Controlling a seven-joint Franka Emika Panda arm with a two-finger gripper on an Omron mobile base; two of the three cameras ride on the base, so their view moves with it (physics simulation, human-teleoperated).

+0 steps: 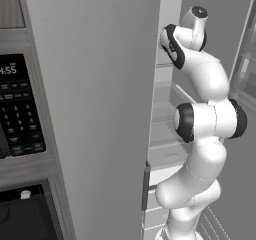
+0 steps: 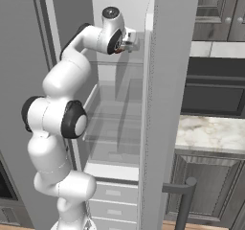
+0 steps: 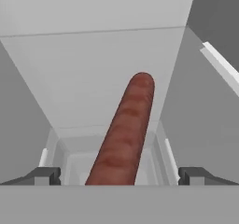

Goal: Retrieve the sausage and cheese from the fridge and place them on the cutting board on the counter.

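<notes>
**Open claw at sausage in fridge**

Left base: matte grey fridge (image 1: 100, 109) door, glass shelves, black oven panel (image 1: 20, 109) alongside.

Right base: marbled counter (image 2: 210, 133) over dark cabinets; gripper (image 2: 130, 43) reaching inside, top shelf level.

Hand: glossy reddish-brown ridged sausage (image 3: 122, 134) between wide-apart fingertips (image 3: 44, 175), untouched, over white interior.
</notes>
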